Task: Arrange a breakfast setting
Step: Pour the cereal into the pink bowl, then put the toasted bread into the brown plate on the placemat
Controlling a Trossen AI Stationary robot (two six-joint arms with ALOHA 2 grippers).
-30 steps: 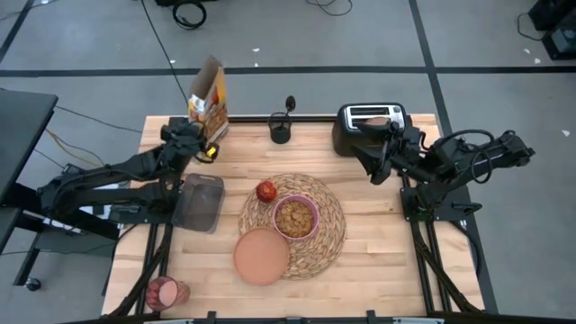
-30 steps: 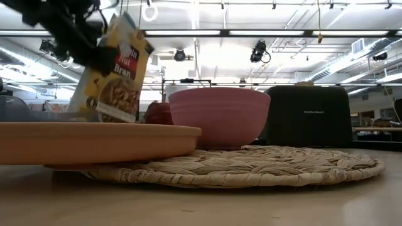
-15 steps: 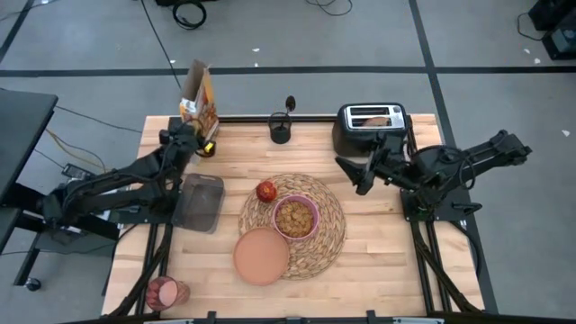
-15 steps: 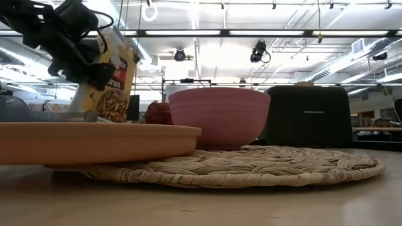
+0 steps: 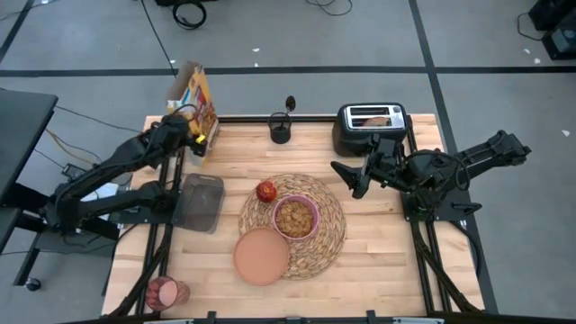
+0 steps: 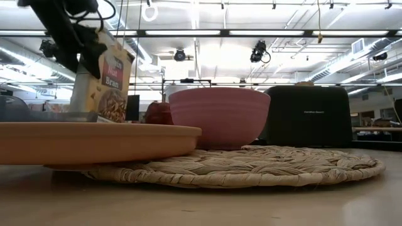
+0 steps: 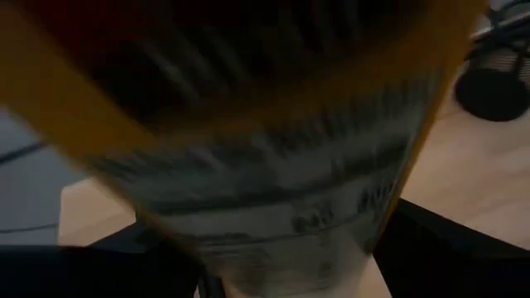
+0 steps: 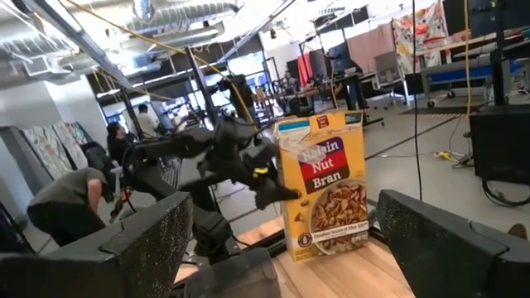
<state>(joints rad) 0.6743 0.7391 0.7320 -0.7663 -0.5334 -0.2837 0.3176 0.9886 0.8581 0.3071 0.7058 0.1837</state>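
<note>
The woven placemat lies mid-table and carries the pink bowl of cereal and the red apple. The salmon plate overlaps the mat's near left edge. A pink cup stands at the near left corner. The cereal box stands upright on its bottom at the far left corner. My left gripper is open, one finger on either side of the box. My right gripper hangs open and holds nothing, between the toaster and the mat. My left gripper has its fingers on either side of the box's narrow side, coming at a slant from the table's left side. I cannot tell whether they touch it. The box stands upright on the table.
The black toaster stands at the far right, with something pale in its slot. A black mesh cup sits at the far edge. A clear grey container lies left of the mat. People show in the room behind.
The cereal box was tilted in my left gripper. It has moved toward the far left corner and now stands upright there. My right gripper has drawn away from the toaster toward the placemat.
</note>
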